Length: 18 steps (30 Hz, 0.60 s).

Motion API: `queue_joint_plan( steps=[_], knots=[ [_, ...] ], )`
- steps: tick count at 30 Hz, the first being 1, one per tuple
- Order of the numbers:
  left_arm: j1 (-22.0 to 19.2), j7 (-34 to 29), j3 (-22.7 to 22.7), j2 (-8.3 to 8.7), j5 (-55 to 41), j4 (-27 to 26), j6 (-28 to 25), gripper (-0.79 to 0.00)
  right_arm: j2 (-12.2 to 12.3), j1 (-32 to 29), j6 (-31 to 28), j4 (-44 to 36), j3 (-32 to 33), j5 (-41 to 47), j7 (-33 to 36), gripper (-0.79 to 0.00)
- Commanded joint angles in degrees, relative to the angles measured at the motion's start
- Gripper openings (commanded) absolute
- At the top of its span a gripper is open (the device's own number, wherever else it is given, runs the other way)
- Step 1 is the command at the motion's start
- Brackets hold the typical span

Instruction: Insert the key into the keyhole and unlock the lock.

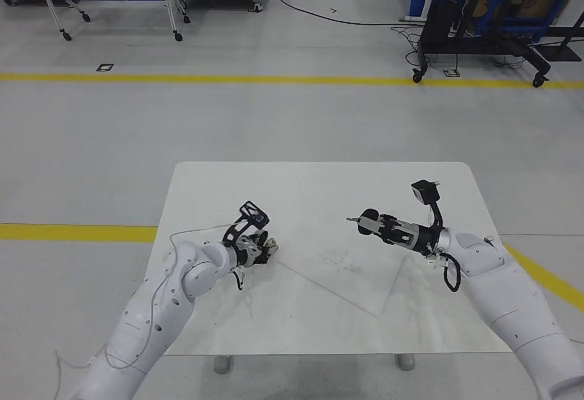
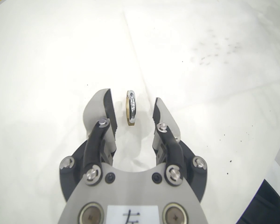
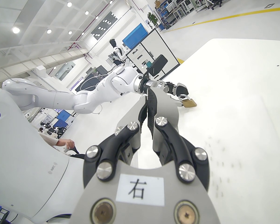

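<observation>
A brass padlock (image 2: 131, 108) stands on its edge on the white table (image 1: 322, 190), left of the middle. My left gripper (image 2: 132, 96) is open and straddles it, with a gap on each side between the fingers (image 2: 108, 108) and the lock. From the right wrist view the padlock (image 3: 189, 103) lies just in front of the left gripper (image 3: 180, 92). My right gripper (image 3: 150, 92) hovers right of the table's middle with its pads pressed together. In the top view a thin silver key (image 1: 351, 219) sticks out of the right gripper (image 1: 360, 222) towards the lock.
A crease (image 1: 322, 285) runs across the table cover between the two arms, with faint dark scuffs (image 2: 214, 52) beside it. A black wheeled rack (image 1: 482, 40) stands on the floor well behind the table. A yellow floor line (image 1: 62, 232) passes on the left.
</observation>
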Motion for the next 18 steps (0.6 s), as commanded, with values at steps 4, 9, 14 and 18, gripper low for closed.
queue_joint_plan(
  steps=[4,9,14,18],
  knots=[
    [-0.4,-0.4,0.8,-0.24,0.8,0.2,1.2,-0.785,0.0,0.0,0.0,0.0,0.0,0.0,0.0,-0.785],
    [-0.6,-0.7,1.2,-0.41,1.7,0.1,2.9,-0.785,0.0,0.0,0.0,0.0,0.0,0.0,0.0,-0.785],
    [-0.5,0.4,1.0,-0.48,1.6,-0.1,3.5,-0.785,0.0,0.0,0.0,0.0,0.0,0.0,0.0,-0.785],
    [0.2,5.7,-0.7,-0.54,-0.2,-0.8,5.7,-0.785,0.0,0.0,0.0,0.0,0.0,0.0,0.0,-0.785]
  ],
)
